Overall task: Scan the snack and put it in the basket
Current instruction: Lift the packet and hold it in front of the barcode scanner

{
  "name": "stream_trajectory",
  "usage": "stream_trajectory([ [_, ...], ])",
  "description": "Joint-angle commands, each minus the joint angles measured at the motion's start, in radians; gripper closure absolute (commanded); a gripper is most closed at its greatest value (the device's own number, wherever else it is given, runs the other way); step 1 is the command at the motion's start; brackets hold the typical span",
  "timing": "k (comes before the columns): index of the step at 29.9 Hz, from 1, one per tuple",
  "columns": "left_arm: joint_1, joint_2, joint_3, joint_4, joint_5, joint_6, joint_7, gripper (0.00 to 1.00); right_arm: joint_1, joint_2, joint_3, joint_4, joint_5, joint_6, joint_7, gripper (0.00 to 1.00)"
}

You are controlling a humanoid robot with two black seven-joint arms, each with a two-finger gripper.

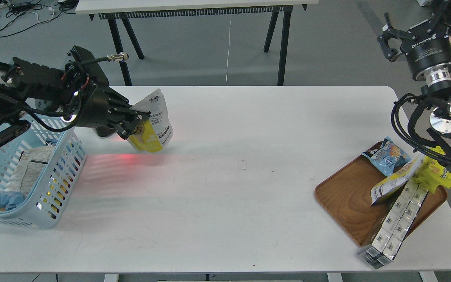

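Note:
My left gripper [137,124] is shut on the snack [154,125], a small pouch with white printed back and yellow lower part, held tilted above the table's left side. A red glow lies on the table just below and left of it. The light blue slotted basket [59,176] stands at the table's left edge, left of and below the pouch, with packets inside. My right gripper [388,37] is raised beyond the table's far right corner; its fingers look spread and hold nothing.
A brown wooden tray [347,199] at the right front holds a blue snack packet [386,156], a yellow-and-white pouch [392,184], a bright yellow packet [437,174] and a row of white boxes [392,225].

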Motion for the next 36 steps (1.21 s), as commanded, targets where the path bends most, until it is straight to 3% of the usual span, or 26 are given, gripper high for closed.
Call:
stream_trajectory([
  [1,0.001,-0.001,0.004,-0.001,0.0,0.0,0.0,1.0,0.003,0.002,0.0,0.003,0.0,0.0,0.0,0.01],
  [23,-0.003,-0.058,0.0,0.059,0.0,0.0,0.0,1.0,0.003,-0.001,-0.003,0.001,-0.003,0.0,0.0,0.01],
  [27,-0.003,-0.037,-0.016,0.033,0.0,0.0,0.0,1.0,0.003,0.001,-0.003,0.001,-0.003,0.0,0.001,0.01],
  [36,-0.002,0.141,-0.149,-0.076,0.0,0.0,0.0,1.0,0.005,0.005,-0.002,0.0,-0.005,0.0,0.0,0.01],
])
